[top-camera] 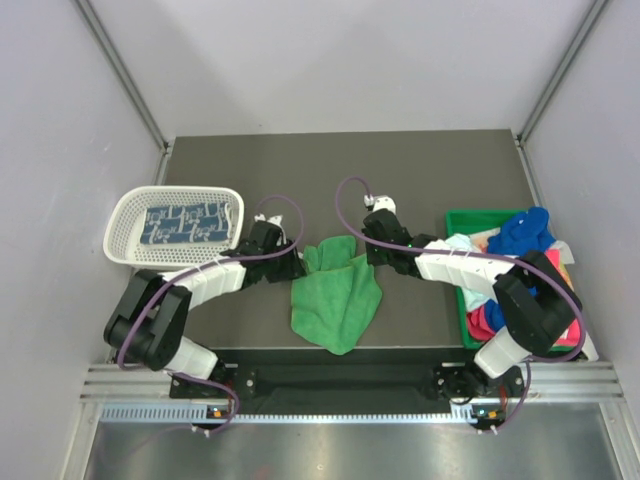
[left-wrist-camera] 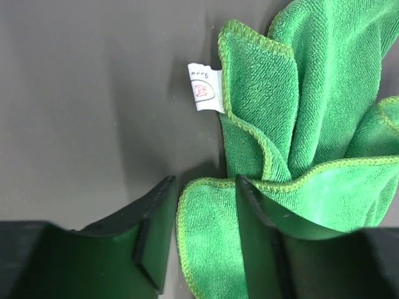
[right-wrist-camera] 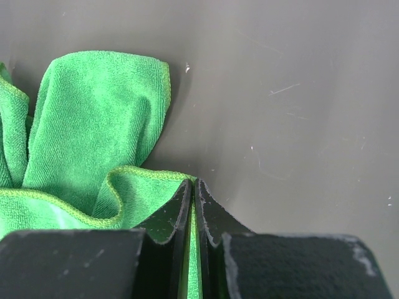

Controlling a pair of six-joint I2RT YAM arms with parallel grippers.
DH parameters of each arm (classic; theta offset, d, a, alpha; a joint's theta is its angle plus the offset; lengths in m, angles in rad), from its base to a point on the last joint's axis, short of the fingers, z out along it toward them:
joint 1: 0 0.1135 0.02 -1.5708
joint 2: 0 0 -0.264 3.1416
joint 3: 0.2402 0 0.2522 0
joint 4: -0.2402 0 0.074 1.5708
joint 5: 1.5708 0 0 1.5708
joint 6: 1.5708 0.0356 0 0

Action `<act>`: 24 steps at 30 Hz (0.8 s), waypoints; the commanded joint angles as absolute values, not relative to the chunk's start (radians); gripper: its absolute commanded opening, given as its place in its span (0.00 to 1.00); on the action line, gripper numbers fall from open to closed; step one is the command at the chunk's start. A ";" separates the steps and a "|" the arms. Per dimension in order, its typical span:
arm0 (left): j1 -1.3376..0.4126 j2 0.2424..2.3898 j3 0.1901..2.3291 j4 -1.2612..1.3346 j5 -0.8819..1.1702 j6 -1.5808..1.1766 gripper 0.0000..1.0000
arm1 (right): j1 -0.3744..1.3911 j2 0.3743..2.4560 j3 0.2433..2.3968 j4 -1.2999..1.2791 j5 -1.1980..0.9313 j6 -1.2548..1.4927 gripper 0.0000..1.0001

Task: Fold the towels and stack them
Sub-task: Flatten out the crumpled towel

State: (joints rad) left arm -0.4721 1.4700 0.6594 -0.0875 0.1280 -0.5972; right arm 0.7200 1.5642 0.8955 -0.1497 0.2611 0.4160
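Observation:
A green towel (top-camera: 337, 295) lies crumpled on the dark table between both arms. My left gripper (top-camera: 298, 262) is at its far left corner. In the left wrist view the jaws stand open, with a hemmed edge of the green towel (left-wrist-camera: 206, 237) lying between the fingers (left-wrist-camera: 156, 230), not pinched. My right gripper (top-camera: 368, 250) is at the far right corner. In the right wrist view it (right-wrist-camera: 194, 187) is shut on a thin edge of the green towel (right-wrist-camera: 93, 124). A blue-and-white patterned towel (top-camera: 185, 222) lies folded in the white mesh basket (top-camera: 125, 215).
A green bin (top-camera: 462, 300) at the right holds a royal blue towel (top-camera: 525, 230), a pale cloth (top-camera: 462, 243) and a pink/red cloth (top-camera: 485, 320). A white label (left-wrist-camera: 204, 88) sticks out of the green towel's hem. Grey walls enclose the table.

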 commanded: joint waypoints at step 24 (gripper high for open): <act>-0.517 1.463 0.669 -0.339 0.011 -0.528 0.44 | 0.684 1.485 0.867 -0.129 0.268 0.420 0.04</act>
